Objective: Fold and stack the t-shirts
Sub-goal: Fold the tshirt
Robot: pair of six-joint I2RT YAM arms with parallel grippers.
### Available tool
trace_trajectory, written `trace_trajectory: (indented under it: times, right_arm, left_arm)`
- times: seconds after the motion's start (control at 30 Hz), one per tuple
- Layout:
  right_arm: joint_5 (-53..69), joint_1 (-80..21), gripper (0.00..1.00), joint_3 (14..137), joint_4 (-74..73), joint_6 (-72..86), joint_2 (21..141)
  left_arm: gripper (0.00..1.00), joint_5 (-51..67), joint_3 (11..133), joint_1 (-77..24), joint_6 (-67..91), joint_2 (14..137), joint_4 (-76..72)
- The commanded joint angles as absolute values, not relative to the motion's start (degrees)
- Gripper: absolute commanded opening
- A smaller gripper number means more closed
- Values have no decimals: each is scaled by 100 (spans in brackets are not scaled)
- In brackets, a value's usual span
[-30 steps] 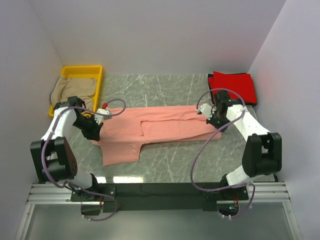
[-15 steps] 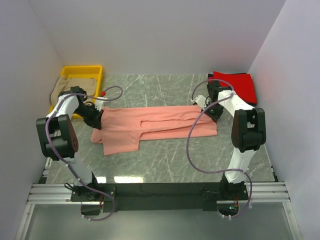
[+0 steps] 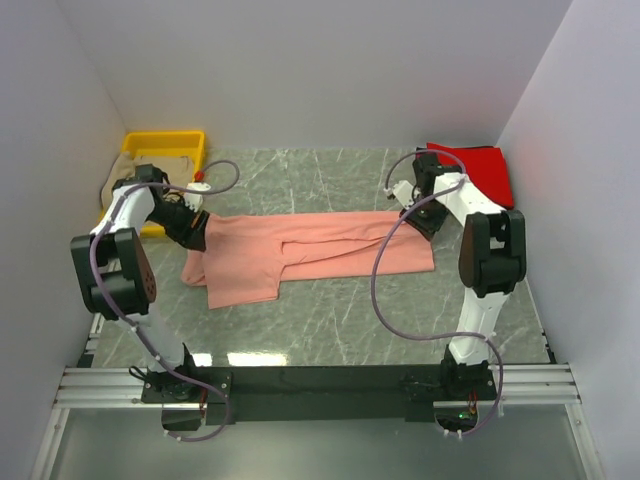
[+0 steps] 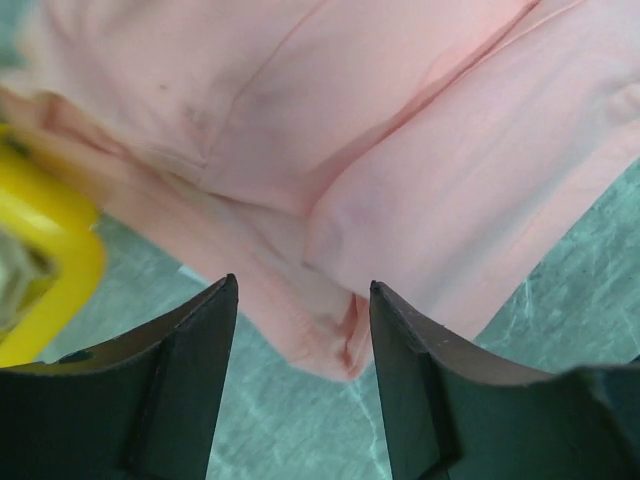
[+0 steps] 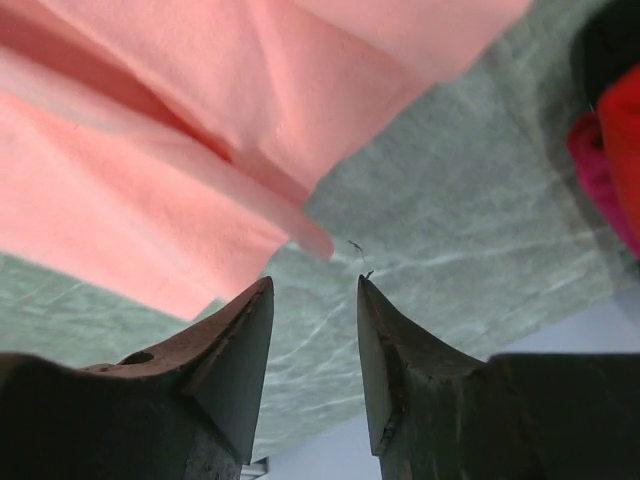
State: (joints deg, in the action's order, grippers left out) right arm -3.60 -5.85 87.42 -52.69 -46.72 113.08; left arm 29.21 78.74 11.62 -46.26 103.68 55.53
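- That soft salmon-pink cloth t-shirt (image 3: 300, 250) is lying narrower now, with its long edge folded over.
- Both the left gripper (image 4: 302, 285) and right gripper (image 5: 315, 280) are hanging released, so the lengthwise fold's looking done.

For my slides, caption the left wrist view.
Open left fingers over the folded pink t-shirt, yellow bin alongside.

Soft, even light falls from above. The overhead view is sharp, with faint shadows and pale glare along the table's (image 3: 330, 335) near edge. Both wrist views are bright, but the dark fingers (image 4: 170, 400) and yellow bin (image 4: 50, 260) blur near the lens.
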Motion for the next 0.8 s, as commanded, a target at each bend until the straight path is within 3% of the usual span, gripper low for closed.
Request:
trace_trajectory:
  times: [0.0,0.13,0.33,0.6,0.77]
  right_arm:
    - [-431,-545,47,8755,-5537,-4316,10653]
    - [-159,-624,45,8360,-5607,-4105,10345]
    - [228,-694,36,8253,-5783,-3648,10397]
    - [343,-694,35,8253,-5792,-3480,10521]
    - [246,-668,35,8218,-5739,-3507,10521]
  left_arm:
    - [61,3199,7797,1178,-5061,9459,5782]
    - [59,3103,6754,933,-5667,8852,6135]
    - [57,2690,5276,80,-5485,7937,5371]
    - [62,2171,4492,-878,-4843,7892,4096]
    - [59,1795,4123,-1344,-4685,8042,3631]
